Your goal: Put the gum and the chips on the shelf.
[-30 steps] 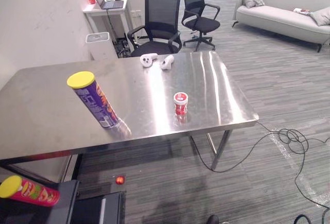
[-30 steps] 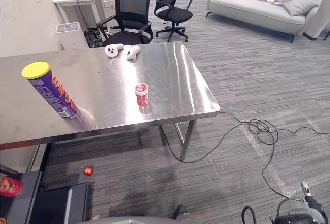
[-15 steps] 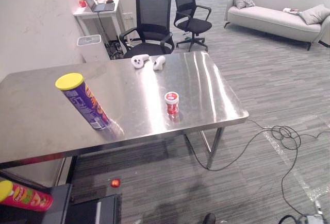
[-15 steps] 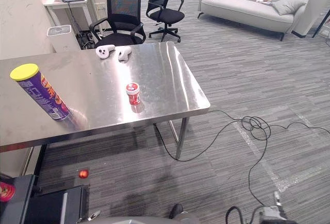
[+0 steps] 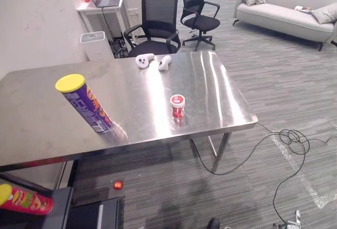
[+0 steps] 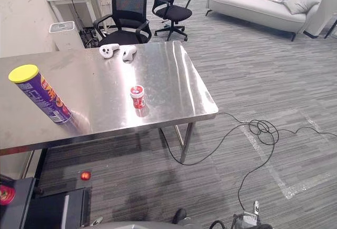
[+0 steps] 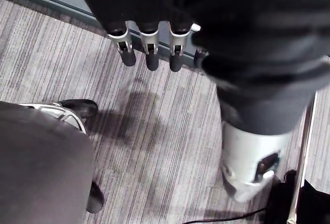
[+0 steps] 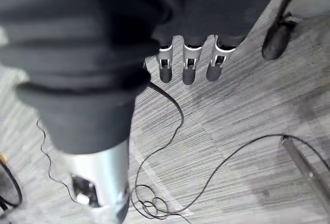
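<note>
A tall purple chips can (image 5: 85, 105) with a yellow lid stands upright on the left part of the steel table (image 5: 221, 89). The gum (image 5: 177, 106), a small red tub with a white lid, stands upright near the table's middle front. Both stand alone, with no hand near them. My left hand (image 7: 149, 54) hangs over the carpet with straight fingers and holds nothing. My right hand (image 8: 188, 68) also hangs over the carpet, fingers straight and empty. A dark shelf unit (image 5: 66, 208) sits low at the left, with a red chips can (image 5: 25, 199) standing on it.
Two white controllers (image 5: 152, 60) lie at the table's far edge. Behind it stand two black office chairs (image 5: 158, 21), a white bin (image 5: 97, 45) and a small desk with a laptop (image 5: 102, 0). A grey sofa (image 5: 287, 13) is far right. A red ball (image 5: 117, 185) lies under the table.
The whole picture has shifted as the camera moved. The chips can, the gum and the controllers keep their places on the table.
</note>
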